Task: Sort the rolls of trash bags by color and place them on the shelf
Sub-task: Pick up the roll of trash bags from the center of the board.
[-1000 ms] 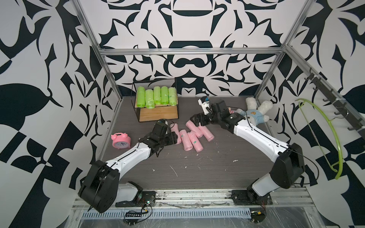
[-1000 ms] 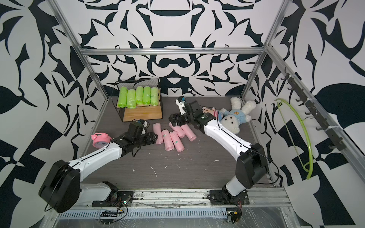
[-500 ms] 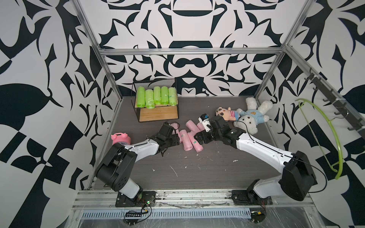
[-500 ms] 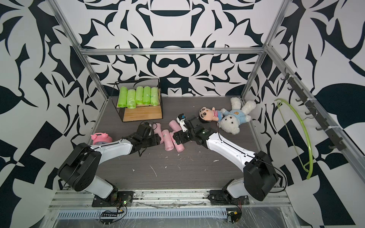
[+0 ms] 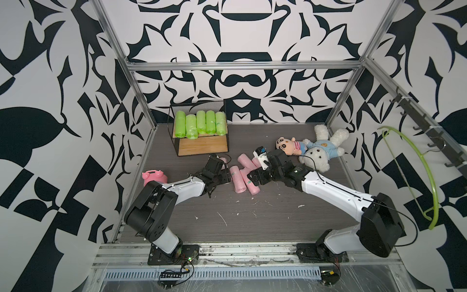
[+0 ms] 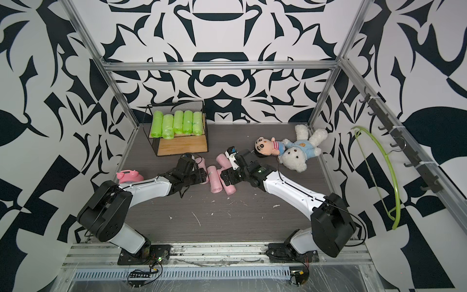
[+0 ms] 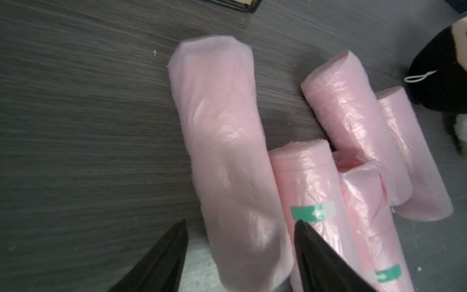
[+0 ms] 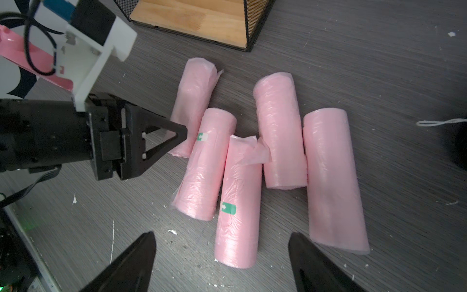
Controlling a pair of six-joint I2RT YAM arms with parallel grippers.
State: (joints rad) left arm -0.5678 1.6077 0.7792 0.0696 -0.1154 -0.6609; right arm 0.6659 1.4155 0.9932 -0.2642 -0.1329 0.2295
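Observation:
Five lime-green rolls of trash bags (image 5: 201, 122) (image 6: 178, 122) lie side by side on the upper board of the shelf (image 5: 202, 149) (image 6: 182, 149). Five pink rolls (image 5: 238, 178) (image 6: 214, 180) lie bunched on the table in front of it. My left gripper (image 5: 226, 175) (image 7: 241, 222) is open and low, straddling the near end of the leftmost pink roll (image 7: 227, 151); one finger stands apart from it. My right gripper (image 5: 252, 177) (image 8: 222, 233) is open above the bunch, with the end of a labelled pink roll (image 8: 237, 215) between its fingers, untouched.
A pink alarm clock (image 5: 154, 175) stands by the left wall. A doll (image 5: 289, 146) and a white teddy bear (image 5: 321, 150) lie at the back right. A green hanger (image 5: 414, 172) hangs on the right wall's hooks. White scraps dot the table.
My right gripper has come forward from behind the pink rolls to over their near ends. My left gripper has slid right onto the leftmost pink roll, its elbow raised.

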